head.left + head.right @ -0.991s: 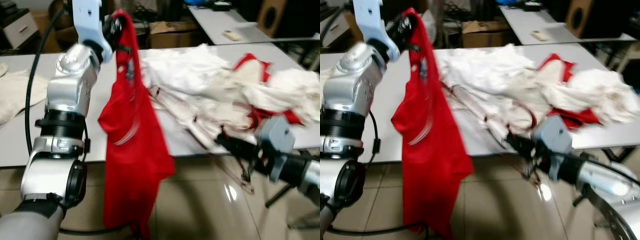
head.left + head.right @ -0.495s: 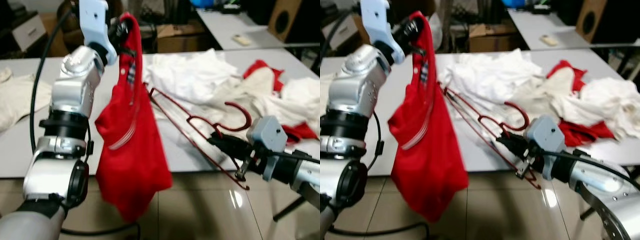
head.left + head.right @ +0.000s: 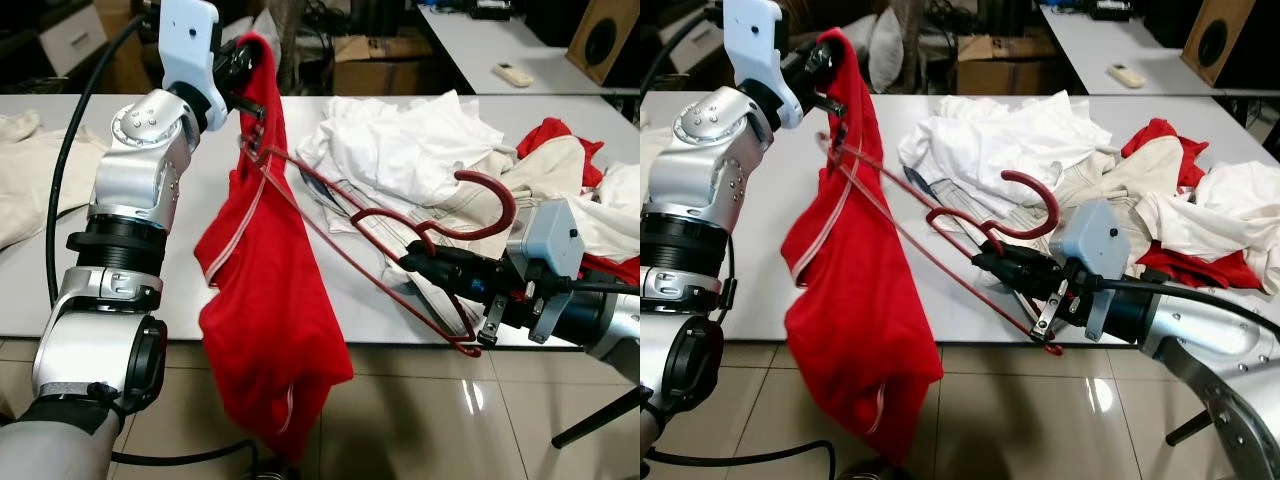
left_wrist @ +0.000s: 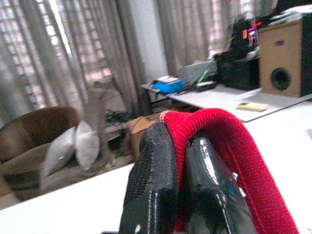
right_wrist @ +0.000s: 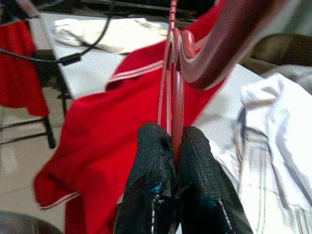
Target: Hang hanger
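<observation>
A red shirt (image 3: 265,300) hangs from my left gripper (image 3: 243,62), raised over the white table's (image 3: 60,270) front edge and shut on the collar (image 4: 214,131). A dark red hanger (image 3: 400,235) slants from the shirt's neck down to my right gripper (image 3: 415,262), which is shut on the hanger just below its hook (image 3: 490,200). The hanger's far tip (image 3: 830,140) is in front of the shirt, outside the neck opening. In the right wrist view my fingertips (image 5: 156,141) pinch the hanger wire (image 5: 174,97).
A heap of white and red clothes (image 3: 420,150) covers the table's right half. A cream garment (image 3: 20,190) lies at its left end. Behind stand a second table (image 3: 500,40), cardboard boxes (image 3: 375,65) and a speaker (image 3: 605,30). Tiled floor (image 3: 420,420) lies below.
The right gripper has moved the held hanger so that its far end crosses in front of the shirt. The camera has shifted and the picture has sharpened.
</observation>
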Controlling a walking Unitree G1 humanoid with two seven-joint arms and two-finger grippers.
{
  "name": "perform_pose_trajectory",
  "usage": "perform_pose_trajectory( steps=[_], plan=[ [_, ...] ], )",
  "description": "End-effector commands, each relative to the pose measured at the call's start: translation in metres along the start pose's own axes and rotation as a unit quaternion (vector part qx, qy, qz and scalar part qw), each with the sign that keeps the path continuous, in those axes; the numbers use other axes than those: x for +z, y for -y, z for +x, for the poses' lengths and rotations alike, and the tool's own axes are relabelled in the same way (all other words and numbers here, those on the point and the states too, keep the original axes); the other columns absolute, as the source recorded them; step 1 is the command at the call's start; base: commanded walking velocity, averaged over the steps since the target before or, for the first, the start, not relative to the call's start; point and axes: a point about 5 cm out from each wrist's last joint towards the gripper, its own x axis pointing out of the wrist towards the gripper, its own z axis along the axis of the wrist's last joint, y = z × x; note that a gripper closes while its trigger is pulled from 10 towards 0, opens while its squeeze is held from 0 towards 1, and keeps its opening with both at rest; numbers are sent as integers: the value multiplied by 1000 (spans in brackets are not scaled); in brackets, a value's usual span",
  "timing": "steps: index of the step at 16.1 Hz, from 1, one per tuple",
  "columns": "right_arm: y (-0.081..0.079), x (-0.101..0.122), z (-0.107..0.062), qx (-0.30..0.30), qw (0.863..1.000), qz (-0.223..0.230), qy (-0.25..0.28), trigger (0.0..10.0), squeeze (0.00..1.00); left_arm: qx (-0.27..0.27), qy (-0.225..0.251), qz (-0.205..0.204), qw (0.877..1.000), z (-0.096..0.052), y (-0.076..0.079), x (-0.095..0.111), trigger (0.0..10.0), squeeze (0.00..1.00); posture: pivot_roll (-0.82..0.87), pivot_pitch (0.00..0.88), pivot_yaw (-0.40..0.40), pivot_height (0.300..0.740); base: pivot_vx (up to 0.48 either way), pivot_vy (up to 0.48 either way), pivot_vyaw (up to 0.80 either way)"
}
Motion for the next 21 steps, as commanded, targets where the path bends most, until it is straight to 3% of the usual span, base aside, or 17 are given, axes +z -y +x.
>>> perform_pose_trajectory(
  steps=[1,6,10,12,13,14,16,17,18,20,21],
  plan=[
    [-1,4,1,21,1000,-7,3,10000,0,6,16,8,1000,2,-2,9,10000,0,2,0,41,740,0,0,0],
    [-5,-23,10,85,992,-11,-88,10000,0,-55,74,-55,994,0,3,36,10000,0,-2,0,50,740,0,0,0],
    [30,-30,45,55,991,-59,-106,10000,0,-171,82,-69,979,-21,7,57,10000,0,12,0,42,740,0,0,0],
    [52,-28,57,12,989,-93,-112,10000,0,-223,118,-74,965,-33,12,71,10000,0,24,0,34,740,0,0,0],
    [77,-17,69,-38,986,-124,-102,10000,0,-279,159,-88,943,-48,17,86,10000,0,28,0,32,740,0,0,0],
    [99,3,79,-83,980,-160,-81,10000,0,-301,193,-107,928,-57,16,99,10000,0,28,0,31,740,0,0,0],
    [125,47,85,-143,962,-231,-34,10000,0,-280,242,-127,920,-61,5,116,10000,0,29,0,31,740,0,0,0],
    [137,78,86,-187,948,-256,16,10000,0,-260,271,-142,916,-62,-3,127,10000,0,30,0,31,740,0,0,0],
    [148,125,81,-250,917,-291,109,10000,0,-237,305,-164,908,-65,-13,139,10000,0,33,0,30,740,0,0,0],
    [149,167,70,-276,890,-291,216,10000,0,-226,340,-184,894,-70,-21,150,10000,0,32,0,31,740,0,0,0],
    [147,170,72,-271,884,-301,234,10000,0,-232,353,-196,885,-73,-21,151,10000,0,31,0,33,740,0,0,0]
  ],
)
